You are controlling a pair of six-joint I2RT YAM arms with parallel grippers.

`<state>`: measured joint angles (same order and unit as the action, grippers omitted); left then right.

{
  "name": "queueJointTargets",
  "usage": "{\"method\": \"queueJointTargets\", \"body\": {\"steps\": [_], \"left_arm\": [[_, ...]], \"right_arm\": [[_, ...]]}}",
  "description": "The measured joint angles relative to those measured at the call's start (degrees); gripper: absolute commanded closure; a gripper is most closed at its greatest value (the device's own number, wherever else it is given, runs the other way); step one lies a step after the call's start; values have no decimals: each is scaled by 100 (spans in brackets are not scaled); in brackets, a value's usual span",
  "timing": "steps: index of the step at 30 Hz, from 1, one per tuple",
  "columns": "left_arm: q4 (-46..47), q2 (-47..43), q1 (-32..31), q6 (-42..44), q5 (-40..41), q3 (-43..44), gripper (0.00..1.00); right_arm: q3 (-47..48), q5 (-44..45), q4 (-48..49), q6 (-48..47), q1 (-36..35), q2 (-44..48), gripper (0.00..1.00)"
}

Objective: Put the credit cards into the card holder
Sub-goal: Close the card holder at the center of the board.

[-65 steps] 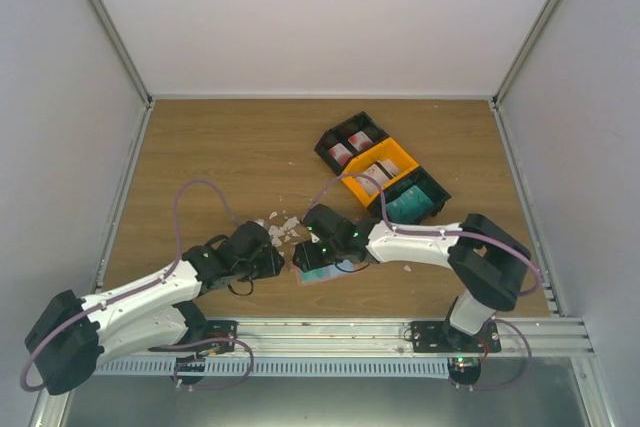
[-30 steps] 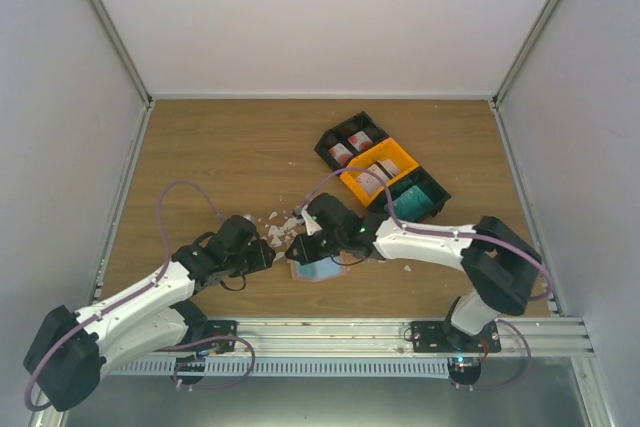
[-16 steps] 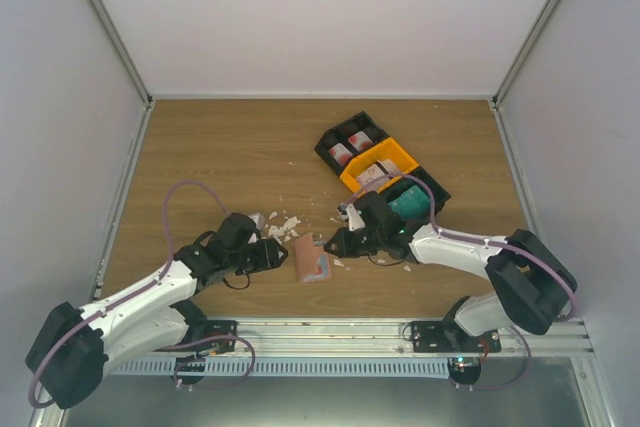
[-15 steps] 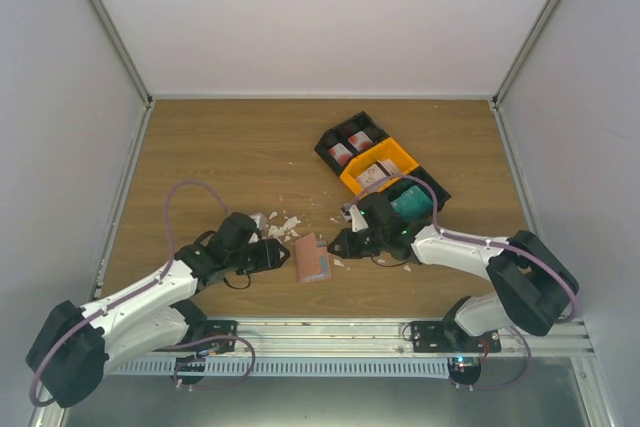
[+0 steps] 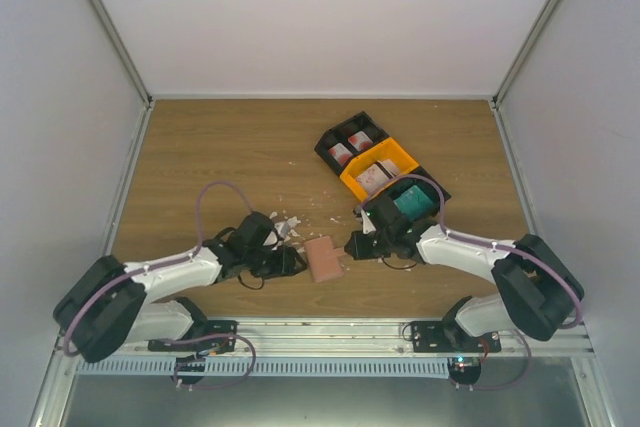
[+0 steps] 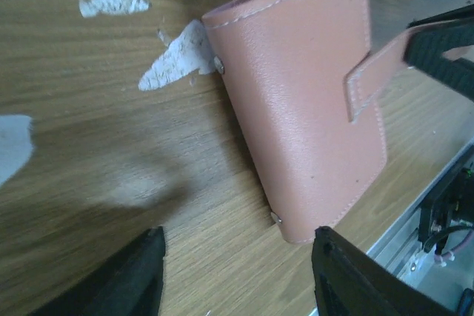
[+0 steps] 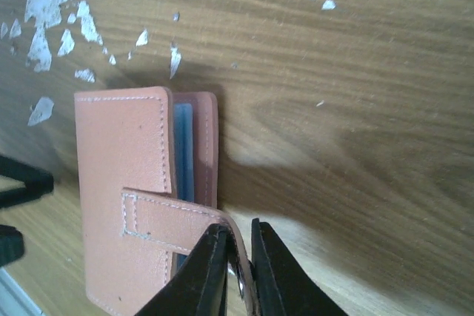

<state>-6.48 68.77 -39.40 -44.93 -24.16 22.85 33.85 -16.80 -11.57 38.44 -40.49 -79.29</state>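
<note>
Right wrist view: the right gripper (image 7: 235,240) pinches the closing strap of the card holder (image 7: 122,183), fingers nearly pressed together on the tab. A teal credit card (image 7: 183,155) shows edge-on between the folded covers. Left wrist view: the left gripper (image 6: 237,253) stands spread and empty just left of the holder, which lies flat on the table (image 5: 220,157) towards its near edge, beside white crumbs (image 6: 174,64). Judged step: closing the holder over a loaded card. Next, the strap needs laying across the face and pressing home, or the holder needs reopening for cards in the bins (image 5: 380,172).
</note>
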Motion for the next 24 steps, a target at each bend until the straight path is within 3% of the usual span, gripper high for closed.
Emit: {"method": "queueJointTargets", "body": {"steps": [3, 8, 16, 24], "left_arm": [[-46, 396, -251, -50, 138, 210, 56], [-212, 697, -498, -127, 505, 623, 58], [-376, 1019, -660, -267, 898, 833, 58], [-439, 1167, -686, -356, 1032, 966, 57]], "right_arm": [[96, 221, -138, -63, -33, 0, 77], [297, 695, -546, -63, -160, 35, 61], [702, 1460, -1003, 131, -546, 466, 60], [876, 1200, -704, 149, -1102, 2, 68]]}}
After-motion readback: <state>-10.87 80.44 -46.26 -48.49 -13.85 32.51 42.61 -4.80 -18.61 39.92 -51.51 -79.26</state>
